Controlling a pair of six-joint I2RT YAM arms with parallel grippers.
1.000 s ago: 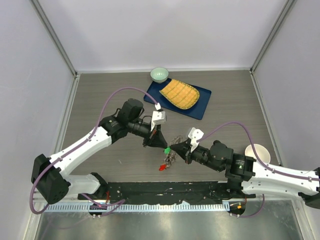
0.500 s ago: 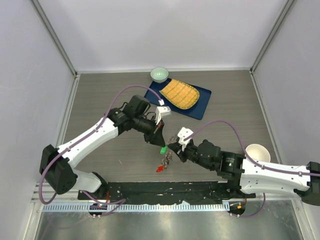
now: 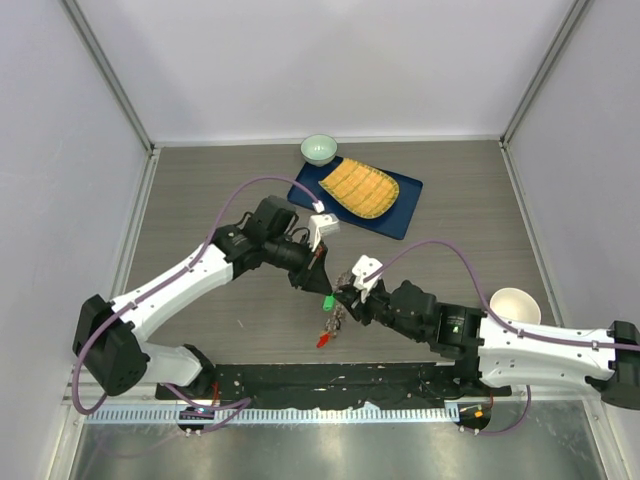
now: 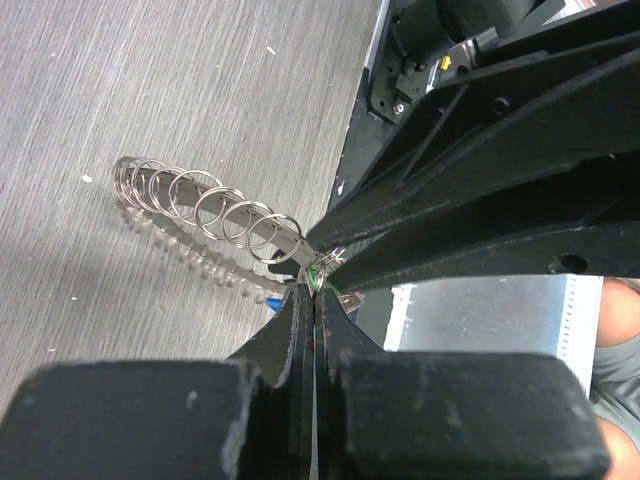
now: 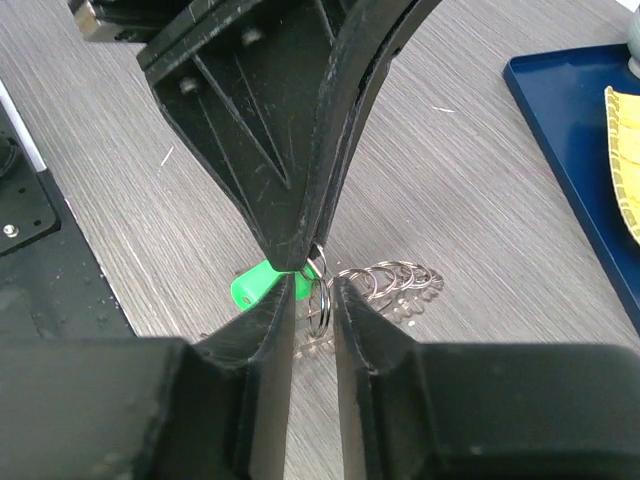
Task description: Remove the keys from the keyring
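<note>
The step in hand is freeing 1 key. At lower centre of the overhead view, the left gripper point(image 4: 312, 292) appears clamped tight on the green-headed key point(image 5: 255, 285). The right gripper point(image 5: 316, 290) stands narrowly parted around 1 small split ring point(image 5: 318, 306). The next move probably calls for closing on that ring and twisting the key off. The keyring point(image 4: 215, 222) trails toward the bottom of the frame. It shows 1 green and 1 red key point(image 3: 322, 340); the silvery keys are too bunched to count.
</note>
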